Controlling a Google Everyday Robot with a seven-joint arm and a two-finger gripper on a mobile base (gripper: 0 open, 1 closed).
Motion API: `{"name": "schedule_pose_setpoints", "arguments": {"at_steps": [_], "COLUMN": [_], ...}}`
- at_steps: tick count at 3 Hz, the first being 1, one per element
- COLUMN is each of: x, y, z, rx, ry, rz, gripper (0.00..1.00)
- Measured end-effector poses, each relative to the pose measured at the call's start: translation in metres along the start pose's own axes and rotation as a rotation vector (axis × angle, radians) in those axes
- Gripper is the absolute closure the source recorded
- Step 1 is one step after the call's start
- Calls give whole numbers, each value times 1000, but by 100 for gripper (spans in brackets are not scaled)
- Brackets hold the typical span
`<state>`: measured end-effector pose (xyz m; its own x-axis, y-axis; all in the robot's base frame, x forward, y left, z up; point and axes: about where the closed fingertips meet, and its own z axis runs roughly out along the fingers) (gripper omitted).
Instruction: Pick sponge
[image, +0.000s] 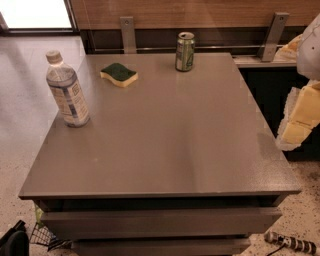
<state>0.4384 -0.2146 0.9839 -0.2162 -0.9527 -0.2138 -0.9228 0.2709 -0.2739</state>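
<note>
The sponge (119, 74) lies flat on the far left part of the grey table (165, 145), with its dark green top up and pale yellow foam showing at the edge. My gripper (300, 115), with pale yellow padding, hangs at the right edge of the view, beyond the table's right side. It is far from the sponge and holds nothing that I can see.
A clear plastic water bottle (66, 91) stands near the table's left edge, in front of the sponge. A green drink can (185, 51) stands at the back, right of the sponge. A wall with metal brackets (127, 34) runs behind the table.
</note>
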Motion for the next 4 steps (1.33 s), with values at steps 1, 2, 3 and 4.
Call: {"name": "schedule_pose_setpoints", "arguments": {"at_steps": [1, 2, 3, 4], "x": [0, -12, -36, -58], "y": [0, -25, -69, -101], "z": [0, 6, 16, 36], "rx": [0, 45, 121, 156], "ry": [0, -52, -152, -291], "rz": [0, 17, 33, 84], "gripper": [0, 0, 0, 0]}}
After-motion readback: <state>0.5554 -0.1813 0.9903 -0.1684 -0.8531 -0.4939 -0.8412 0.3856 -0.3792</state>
